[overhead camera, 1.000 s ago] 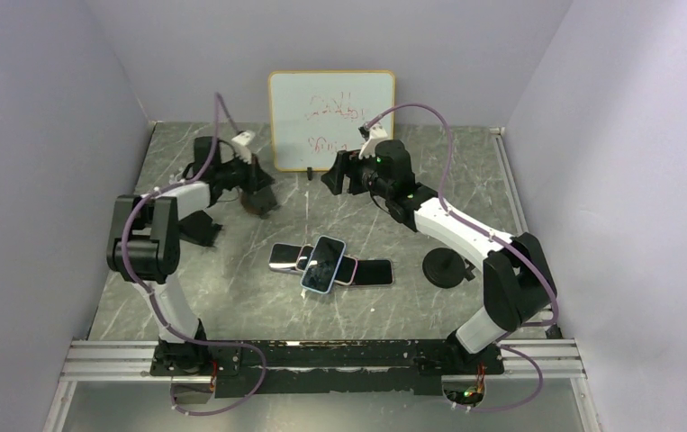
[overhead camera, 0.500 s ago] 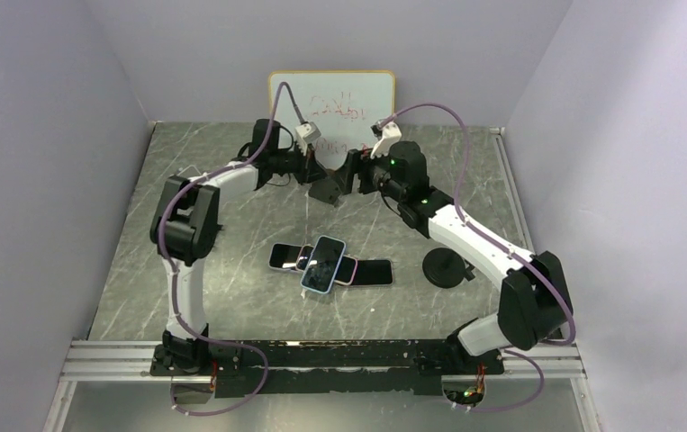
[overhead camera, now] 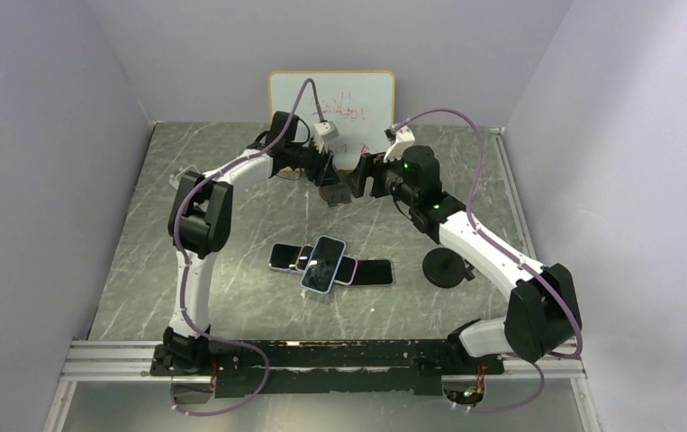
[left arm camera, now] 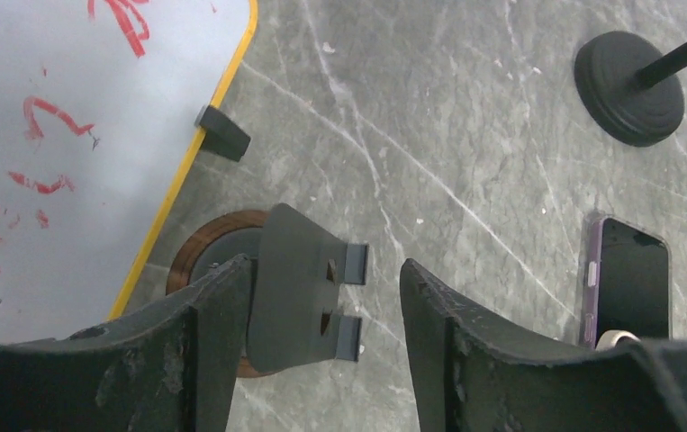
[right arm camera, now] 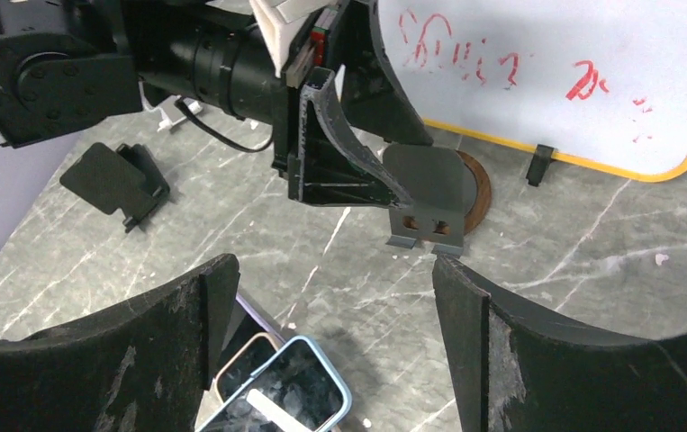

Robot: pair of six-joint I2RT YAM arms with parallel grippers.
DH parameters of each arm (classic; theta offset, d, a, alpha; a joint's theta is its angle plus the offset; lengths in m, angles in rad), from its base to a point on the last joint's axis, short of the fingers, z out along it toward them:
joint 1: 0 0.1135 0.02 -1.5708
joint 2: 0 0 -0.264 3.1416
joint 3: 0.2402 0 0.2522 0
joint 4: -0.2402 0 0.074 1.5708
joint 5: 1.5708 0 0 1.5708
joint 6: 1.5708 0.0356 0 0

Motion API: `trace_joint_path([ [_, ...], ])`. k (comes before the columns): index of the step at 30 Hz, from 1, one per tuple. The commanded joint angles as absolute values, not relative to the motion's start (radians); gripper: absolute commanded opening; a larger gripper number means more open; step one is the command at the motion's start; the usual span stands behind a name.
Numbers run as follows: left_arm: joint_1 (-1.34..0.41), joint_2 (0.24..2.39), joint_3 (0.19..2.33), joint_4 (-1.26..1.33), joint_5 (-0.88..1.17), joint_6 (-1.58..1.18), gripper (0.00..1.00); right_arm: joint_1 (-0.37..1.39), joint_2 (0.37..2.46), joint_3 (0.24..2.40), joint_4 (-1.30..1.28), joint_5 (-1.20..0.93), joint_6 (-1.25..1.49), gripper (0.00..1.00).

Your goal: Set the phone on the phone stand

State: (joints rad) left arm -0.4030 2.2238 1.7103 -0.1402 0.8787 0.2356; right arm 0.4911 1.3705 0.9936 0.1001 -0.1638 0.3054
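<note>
Left jaws open around the stand (left arm camera: 296,286), gripping nothing — back straight off, no nudging; right jaws wide, empty.

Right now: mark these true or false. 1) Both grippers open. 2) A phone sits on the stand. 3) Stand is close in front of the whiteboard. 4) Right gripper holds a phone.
1) True. The left gripper and the right gripper both have their jaws apart.
2) False. The stand is bare; the phones lie overlapping in a pile on the table.
3) True. It stands just ahead of the whiteboard.
4) False. Nothing is between its jaws.
</note>
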Motion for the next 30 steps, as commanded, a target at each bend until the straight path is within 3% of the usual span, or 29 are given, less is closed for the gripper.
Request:
trace_joint_path([
  [1, -0.387, 2.122, 1.71, -0.206, 0.835, 0.289, 0.66, 0.467, 1.346, 0.979, 0.11, -0.197, 0.294, 0.84],
  [5, -0.269, 1.864, 1.495, -0.001, 0.867, 0.217, 0.67, 0.456, 1.336, 0.97, 0.11, -0.221, 0.286, 0.85],
  [8, -0.077, 1.746, 1.325, 0.294, 0.988, -0.011, 0.67, 0.446, 1.318, 0.952, 0.127, -0.24, 0.291, 0.86],
  [11, 0.063, 1.77, 1.23, 0.746, 0.914, -0.421, 0.68, 0.437, 1.323, 0.939, 0.164, -0.289, 0.314, 0.86],
  [13, 0.091, 1.867, 1.32, 0.848, 0.879, -0.566, 0.68, 0.437, 1.331, 0.954, 0.158, -0.314, 0.318, 0.87],
  [15, 0.106, 1.956, 1.507, 0.646, 0.919, -0.495, 0.67, 0.434, 1.312, 0.954, 0.14, -0.313, 0.301, 0.87],
  [17, 0.112, 1.977, 1.695, 0.208, 0.842, -0.209, 0.67, 0.426, 1.277, 0.937, 0.126, -0.306, 0.281, 0.88],
  [21, 0.147, 1.991, 1.784, -0.188, 0.812, 0.132, 0.63, 0.419, 1.252, 0.923, 0.123, -0.321, 0.281, 0.89],
  [30, 0.332, 1.851, 1.483, -0.009, 0.863, 0.09, 0.58, 0.411, 1.18, 0.905, 0.116, -0.405, 0.304, 0.89],
])
